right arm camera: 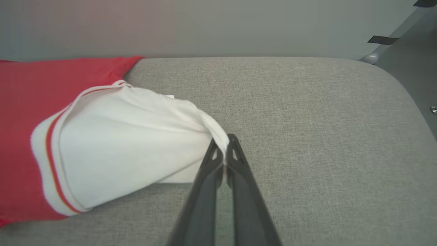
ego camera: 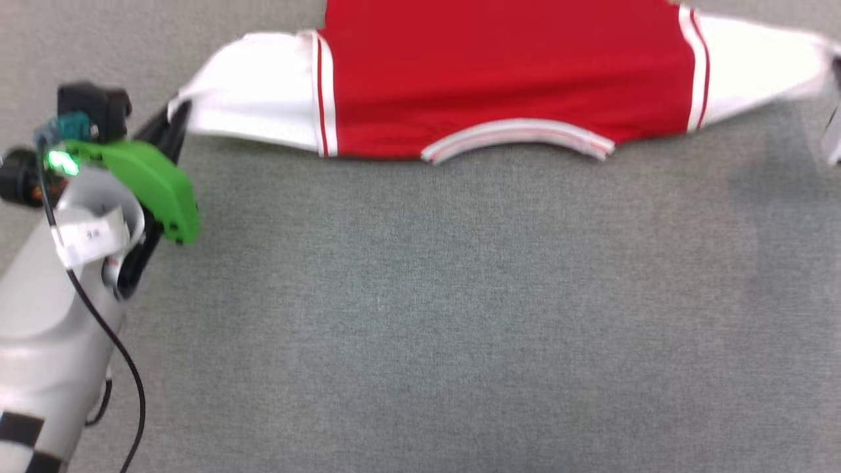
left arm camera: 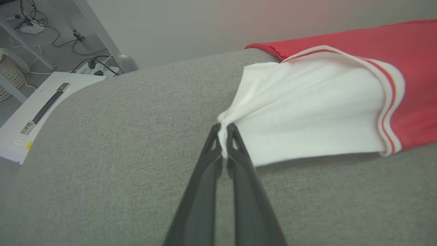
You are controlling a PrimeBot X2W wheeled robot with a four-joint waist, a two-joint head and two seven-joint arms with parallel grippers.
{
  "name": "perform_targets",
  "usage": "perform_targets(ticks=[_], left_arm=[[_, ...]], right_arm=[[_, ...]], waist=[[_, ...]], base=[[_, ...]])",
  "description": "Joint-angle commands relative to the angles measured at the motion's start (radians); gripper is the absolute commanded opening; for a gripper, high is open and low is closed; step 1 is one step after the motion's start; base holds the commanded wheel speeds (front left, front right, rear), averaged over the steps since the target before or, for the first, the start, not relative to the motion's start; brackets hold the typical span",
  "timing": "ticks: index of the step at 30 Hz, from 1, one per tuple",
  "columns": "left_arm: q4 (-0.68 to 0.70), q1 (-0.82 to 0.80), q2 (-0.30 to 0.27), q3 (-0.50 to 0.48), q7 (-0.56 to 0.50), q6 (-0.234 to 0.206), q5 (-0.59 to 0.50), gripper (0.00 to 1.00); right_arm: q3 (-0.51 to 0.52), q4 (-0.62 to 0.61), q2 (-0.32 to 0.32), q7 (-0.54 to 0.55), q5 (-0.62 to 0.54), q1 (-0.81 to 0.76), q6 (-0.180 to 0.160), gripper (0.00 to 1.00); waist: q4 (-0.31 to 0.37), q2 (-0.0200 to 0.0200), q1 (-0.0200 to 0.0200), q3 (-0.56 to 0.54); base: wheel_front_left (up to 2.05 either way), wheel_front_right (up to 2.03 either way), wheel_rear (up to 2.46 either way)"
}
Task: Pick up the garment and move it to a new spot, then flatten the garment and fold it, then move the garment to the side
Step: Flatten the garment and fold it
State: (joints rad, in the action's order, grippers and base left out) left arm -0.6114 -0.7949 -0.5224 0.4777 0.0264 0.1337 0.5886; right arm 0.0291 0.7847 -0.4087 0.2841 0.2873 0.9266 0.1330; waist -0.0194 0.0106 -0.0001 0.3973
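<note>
Jaws pressed together on the garment (ego camera: 506, 66).
Left gripper (left arm camera: 223, 136) and right gripper (right arm camera: 223, 147) pinch its white sleeve tips; its red body stretches between them across the grey surface (ego camera: 460, 295).

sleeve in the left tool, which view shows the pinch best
Left wrist view: the left tool is shut on the bunched tip of the sleeve, close up. Head view shows that sleeve stretched from the garment, the pinch small. Right wrist view shows the opposite sleeve, in the shut right tool.
</note>
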Motion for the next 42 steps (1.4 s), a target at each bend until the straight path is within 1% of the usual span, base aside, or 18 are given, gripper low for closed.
perform_targets(ticks=[1,4,7,10,15,19,24,28,30,33,37,38,39,42], left_arm=[[0.005,0.051,-0.028,-0.003,-0.015,-0.003,0.018,0.00],[0.040,0.136,-0.038,0.010,-0.043,-0.005,0.039,0.00],[0.089,0.230,-0.054,0.018,-0.068,-0.017,0.056,0.00],[0.150,0.326,-0.069,0.009,-0.091,-0.019,0.108,0.00],[0.291,0.502,-0.126,-0.003,-0.120,-0.074,0.144,0.00],[0.408,0.627,-0.142,-0.020,-0.142,-0.127,0.191,0.00],[0.549,0.767,-0.169,-0.022,-0.174,-0.188,0.223,0.00],[0.636,0.872,-0.182,-0.030,-0.173,-0.238,0.243,0.00],[0.666,0.905,-0.183,-0.028,-0.174,-0.251,0.250,0.00],[0.704,0.930,-0.180,-0.016,-0.186,-0.259,0.257,0.00],[0.740,0.931,-0.166,-0.012,-0.194,-0.270,0.266,0.00],[0.748,0.930,-0.162,-0.009,-0.196,-0.272,0.266,0.00],[0.754,0.928,-0.160,-0.007,-0.197,-0.273,0.266,0.00],[0.787,0.918,-0.155,-0.001,-0.204,-0.279,0.261,0.00]], right_arm=[[-0.004,-0.016,-0.030,0.016,0.022,-0.052,-0.002,0.00],[-0.017,-0.057,-0.051,0.061,0.070,-0.145,-0.002,0.00],[-0.010,-0.105,-0.071,0.111,0.113,-0.240,-0.002,0.00],[-0.028,-0.167,-0.086,0.166,0.134,-0.332,-0.002,0.00],[0.000,-0.290,-0.090,0.277,0.221,-0.501,-0.002,0.00],[0.046,-0.388,-0.075,0.349,0.278,-0.624,-0.002,0.00],[0.108,-0.490,-0.053,0.426,0.299,-0.766,-0.002,0.00],[0.138,-0.568,-0.028,0.496,0.314,-0.872,-0.002,0.00],[0.160,-0.597,-0.016,0.517,0.318,-0.910,-0.002,0.00],[0.186,-0.630,-0.003,0.537,0.311,-0.949,-0.002,0.00],[0.196,-0.669,0.003,0.557,0.295,-0.959,-0.002,0.00],[0.197,-0.680,0.003,0.558,0.288,-0.955,-0.002,0.56],[0.205,-0.684,0.008,0.562,0.286,-0.949,-0.002,1.00],[0.211,-0.710,0.024,0.594,0.316,-0.912,-0.002,1.00]], waist=[[-0.003,-0.0106,0.0001,-0.091],[-0.003,-0.0106,0.0001,-0.133],[0.000,-0.0106,0.0001,-0.174],[0.012,-0.0106,0.0001,-0.204],[0.023,-0.0106,0.0001,-0.234],[0.035,-0.0106,0.0001,-0.248],[0.047,-0.0106,0.0001,-0.265],[0.057,-0.0106,0.0001,-0.277],[0.057,-0.0106,0.0001,-0.281],[0.053,-0.0106,0.0001,-0.285],[0.048,-0.0106,0.0001,-0.282],[0.045,-0.0106,0.0001,-0.279],[0.043,-0.0106,0.0001,-0.275],[0.033,-0.0106,0.0001,-0.259]], base=[[0.00,0.00,0.00],[0.00,0.00,0.00],[0.00,0.00,0.00],[0.00,0.00,0.00],[0.00,0.00,0.00],[0.00,0.00,0.00],[0.00,0.00,0.00],[0.00,0.00,0.00],[0.00,0.00,0.00],[0.00,0.00,0.00],[0.00,0.00,0.00],[0.00,0.00,0.00],[0.00,0.00,0.00],[0.00,0.00,0.00]])
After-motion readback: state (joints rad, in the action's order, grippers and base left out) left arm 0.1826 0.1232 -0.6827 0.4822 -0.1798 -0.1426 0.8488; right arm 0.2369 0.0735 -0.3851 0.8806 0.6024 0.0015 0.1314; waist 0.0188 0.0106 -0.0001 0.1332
